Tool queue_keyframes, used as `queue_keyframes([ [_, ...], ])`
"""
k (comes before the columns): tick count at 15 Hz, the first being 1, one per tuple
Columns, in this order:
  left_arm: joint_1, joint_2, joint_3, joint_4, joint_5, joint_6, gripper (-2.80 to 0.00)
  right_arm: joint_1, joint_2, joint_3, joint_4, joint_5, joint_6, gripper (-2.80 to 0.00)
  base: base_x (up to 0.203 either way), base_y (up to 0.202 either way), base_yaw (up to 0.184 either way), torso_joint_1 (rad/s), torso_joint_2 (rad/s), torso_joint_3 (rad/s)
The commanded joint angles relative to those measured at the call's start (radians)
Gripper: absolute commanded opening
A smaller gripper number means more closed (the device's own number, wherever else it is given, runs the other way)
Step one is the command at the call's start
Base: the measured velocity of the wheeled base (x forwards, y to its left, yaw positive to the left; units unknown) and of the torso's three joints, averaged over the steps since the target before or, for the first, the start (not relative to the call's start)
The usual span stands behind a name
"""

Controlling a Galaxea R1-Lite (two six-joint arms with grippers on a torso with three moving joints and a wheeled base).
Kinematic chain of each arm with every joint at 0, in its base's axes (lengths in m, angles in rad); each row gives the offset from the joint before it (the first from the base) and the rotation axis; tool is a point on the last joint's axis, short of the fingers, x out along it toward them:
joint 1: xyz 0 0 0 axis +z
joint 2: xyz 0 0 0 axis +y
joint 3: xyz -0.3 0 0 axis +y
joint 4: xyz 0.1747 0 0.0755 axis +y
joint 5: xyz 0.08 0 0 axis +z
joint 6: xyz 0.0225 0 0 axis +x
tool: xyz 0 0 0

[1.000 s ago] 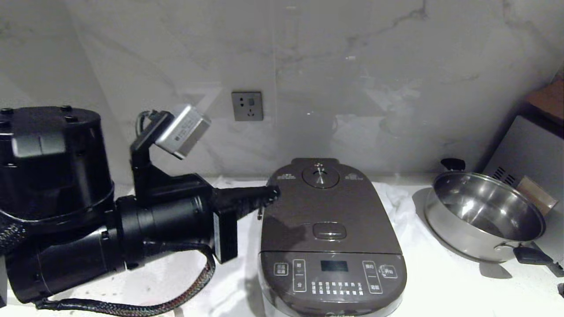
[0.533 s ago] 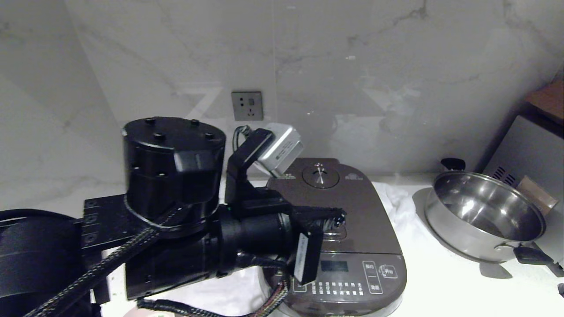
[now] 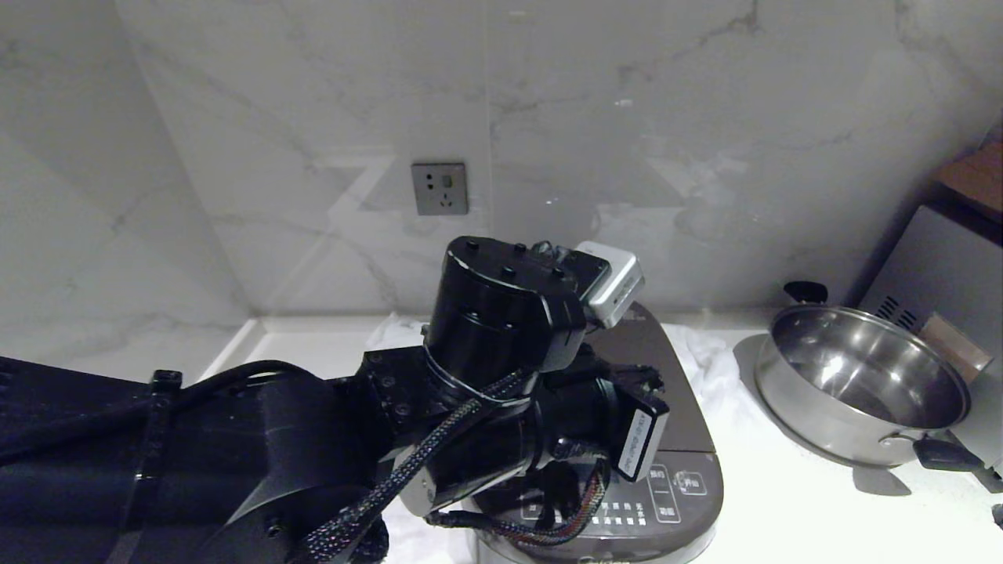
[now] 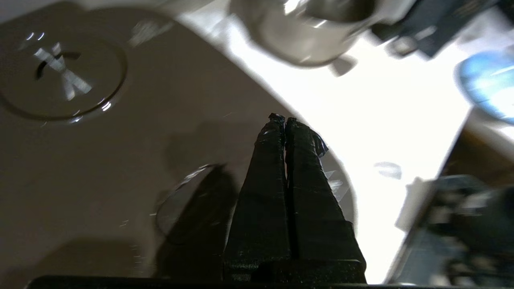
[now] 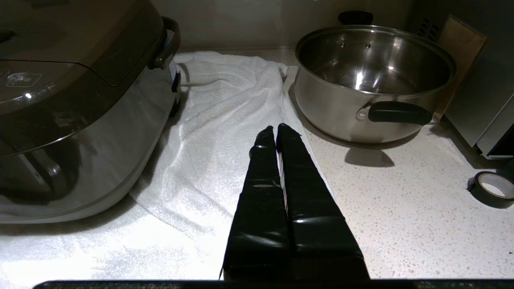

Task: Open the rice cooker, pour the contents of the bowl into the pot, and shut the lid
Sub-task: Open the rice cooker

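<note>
Over the rice cooker [image 3: 674, 439] our left arm reached across from the left side of the head view, hiding most of the appliance. Our left pincer [image 4: 281, 119] was clenched, its two black fingers pressed flat together with nothing between them. From the left wrist view its tips hung above the lid [image 4: 120, 160], near the lid's edge on the side of the steel pan [image 4: 313, 36], and just beside the oblong release button [image 4: 180, 200], which lay partly under the fingers' shadow. We could not tell whether the tips touched the lid. The round steam vent [image 4: 60, 76] lay further off on the same dark top. The lid was down on the cooker, so the pot was hidden from us.

Our right pincer [image 5: 275, 130] was also clenched and empty, held low over the white towel [image 5: 225, 104] spread on the speckled surface [image 5: 401, 208], between the cooker [image 5: 80, 100] and the steel pan [image 5: 373, 80]. The cooker stood on the towel; the pan stood well apart to its right in the head view, at the towel's edge. A roll of black tape [image 5: 492, 188] lay on the surface beyond the pan. A wall socket [image 3: 439, 188] sat in the marble wall behind the cooker. We saw a round blue thing, perhaps the bowl, at the right edge of the left wrist view, but could not make out any contents.
</note>
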Motion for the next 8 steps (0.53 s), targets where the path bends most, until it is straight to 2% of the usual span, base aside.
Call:
queue_keyframes([
  [1, 0.000, 0.035, 0.018, -0.003, 0.009, 0.014, -2.80, 0.000, 0.000, 0.000, 0.000, 0.000, 0.000, -2.80, 0.000, 0.000, 0.000, 0.000, 0.00, 0.000],
  [8, 0.056, 0.063, 0.041, -0.003, 0.013, 0.040, -2.80, 0.001, 0.000, 0.000, 0.000, -0.001, 0.000, -2.80, 0.000, 0.000, 0.000, 0.000, 0.00, 0.000],
])
